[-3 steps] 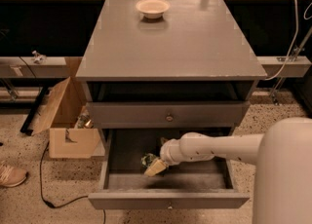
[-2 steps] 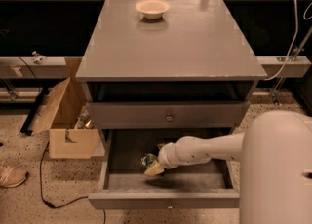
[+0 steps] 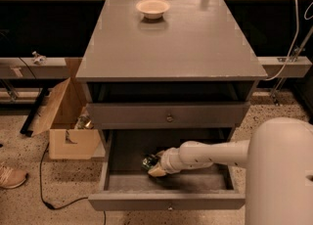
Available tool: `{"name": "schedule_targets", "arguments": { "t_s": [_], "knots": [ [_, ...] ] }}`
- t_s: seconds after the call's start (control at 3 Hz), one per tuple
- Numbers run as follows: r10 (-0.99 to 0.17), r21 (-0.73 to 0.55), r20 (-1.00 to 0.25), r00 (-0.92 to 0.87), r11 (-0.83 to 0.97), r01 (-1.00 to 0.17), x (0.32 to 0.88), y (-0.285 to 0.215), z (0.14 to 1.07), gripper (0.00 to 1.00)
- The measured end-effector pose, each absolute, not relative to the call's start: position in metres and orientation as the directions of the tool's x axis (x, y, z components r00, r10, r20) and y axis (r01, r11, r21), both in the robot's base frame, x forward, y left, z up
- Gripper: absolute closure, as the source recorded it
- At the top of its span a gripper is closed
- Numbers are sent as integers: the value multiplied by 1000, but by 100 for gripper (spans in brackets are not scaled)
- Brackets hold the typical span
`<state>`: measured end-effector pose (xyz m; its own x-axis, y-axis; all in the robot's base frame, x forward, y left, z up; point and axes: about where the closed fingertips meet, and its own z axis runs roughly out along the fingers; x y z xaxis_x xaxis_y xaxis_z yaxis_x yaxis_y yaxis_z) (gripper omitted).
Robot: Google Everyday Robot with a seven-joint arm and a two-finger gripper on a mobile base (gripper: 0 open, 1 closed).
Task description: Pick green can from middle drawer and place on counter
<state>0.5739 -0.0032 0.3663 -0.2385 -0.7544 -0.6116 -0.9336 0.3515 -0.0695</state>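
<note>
The green can lies inside the open middle drawer, left of centre on its floor. My gripper reaches into the drawer from the right on a white arm and sits right against the can, partly covering it. The counter is the flat grey top of the cabinet above. The can's right side is hidden by the gripper.
A pale bowl stands at the back of the counter. A shut drawer with a knob sits above the open one. An open cardboard box and a cable lie on the floor at the left. My arm's white body fills the lower right.
The gripper stays at the can in the drawer. The arm's white body at the right has shifted slightly. The can has not visibly moved.
</note>
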Motion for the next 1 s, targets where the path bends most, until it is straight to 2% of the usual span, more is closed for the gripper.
{"name": "schedule_targets", "arguments": {
  "t_s": [0.33,0.67,1.0],
  "knots": [
    [-754,-69,-612,-238,351,-934,574,-3,371,96],
    [-738,-74,-641,-210,332,-940,570,-19,386,100],
    [-661,-118,-741,-120,304,-945,592,-30,447,100]
  ]
}}
